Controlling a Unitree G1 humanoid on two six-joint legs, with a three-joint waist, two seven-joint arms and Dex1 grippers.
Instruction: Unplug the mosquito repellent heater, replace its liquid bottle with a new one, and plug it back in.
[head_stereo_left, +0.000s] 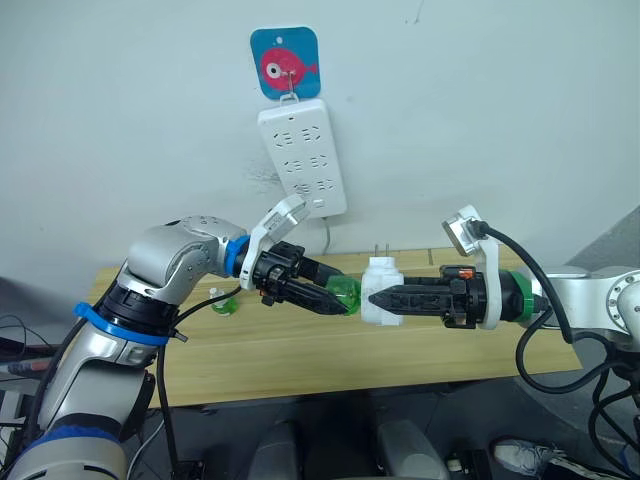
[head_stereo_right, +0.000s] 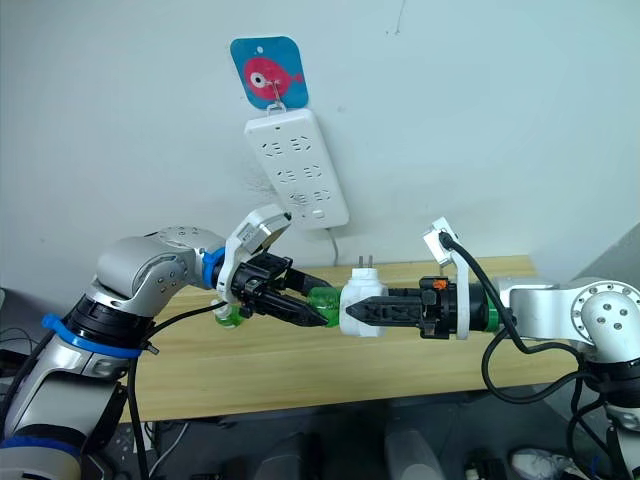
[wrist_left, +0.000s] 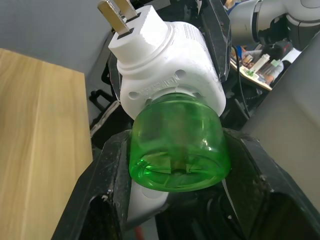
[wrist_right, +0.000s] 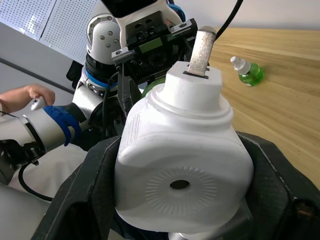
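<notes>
The white mosquito repellent heater (head_stereo_left: 381, 291) hangs above the wooden table (head_stereo_left: 300, 350), prongs pointing up, with my right gripper (head_stereo_left: 374, 298) shut on its body. A green liquid bottle (head_stereo_left: 345, 295) sticks out of the heater's side toward my left arm. My left gripper (head_stereo_left: 338, 301) is opening around this bottle. In the left wrist view the bottle (wrist_left: 177, 150) meets the heater (wrist_left: 165, 65) at its neck. The right wrist view looks onto the heater's round vent hole (wrist_right: 179, 184). A second green bottle (head_stereo_left: 222, 303) lies on the table behind my left gripper.
A long white power strip (head_stereo_left: 303, 155) hangs on the wall under a blue fish hook (head_stereo_left: 285, 62), its cord dropping behind the table. A person's hand (wrist_right: 30, 93) holding a small device appears beyond my left arm. Cables hang off my right arm.
</notes>
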